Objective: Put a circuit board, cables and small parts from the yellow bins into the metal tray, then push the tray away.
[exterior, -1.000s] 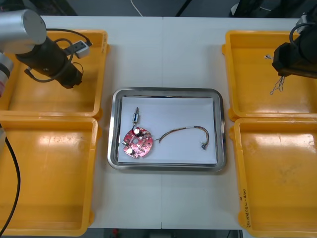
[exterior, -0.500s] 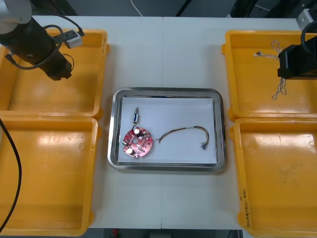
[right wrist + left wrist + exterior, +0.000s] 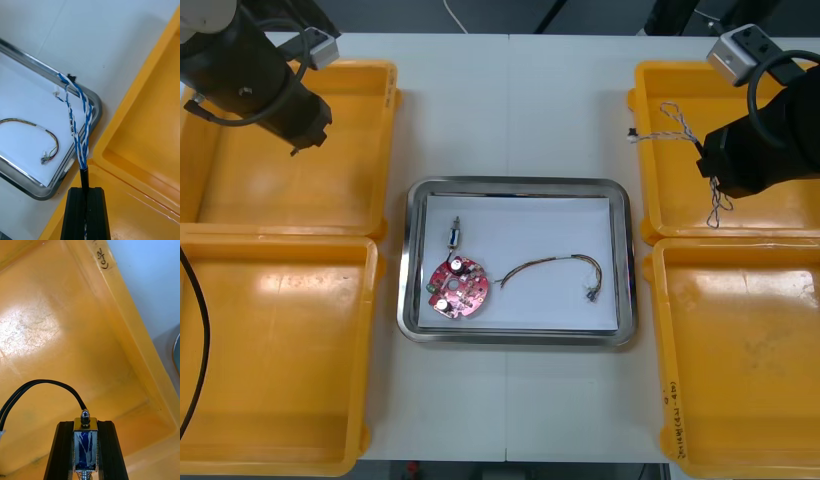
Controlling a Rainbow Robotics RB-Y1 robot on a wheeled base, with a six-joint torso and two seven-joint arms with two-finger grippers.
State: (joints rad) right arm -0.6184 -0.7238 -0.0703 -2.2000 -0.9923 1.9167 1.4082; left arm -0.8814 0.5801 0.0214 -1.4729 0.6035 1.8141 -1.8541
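Over the far right yellow bin (image 3: 658,215), my right gripper (image 3: 712,172) is shut on a twisted blue and white cable (image 3: 677,124) that hangs from it. In the right wrist view the same cable (image 3: 79,123) rises from my gripper (image 3: 85,189) above the metal tray's corner (image 3: 96,111). My left gripper (image 3: 304,133) hovers over the far left yellow bin (image 3: 378,150). In its wrist view it (image 3: 85,423) is shut on a small metal part (image 3: 85,445) with a blue body and a black cable (image 3: 45,387). The tray (image 3: 515,184) holds a red circuit board (image 3: 455,288), a small metal part (image 3: 454,236) and a red and yellow cable (image 3: 555,264).
Two more yellow bins lie near me, one at the left (image 3: 280,350) and one at the right (image 3: 740,350). Bare table runs between the bins beyond and in front of the tray.
My right gripper has moved left toward the tray side of its bin, carrying the blue and white cable with it. My left gripper has drawn back toward the far left corner.
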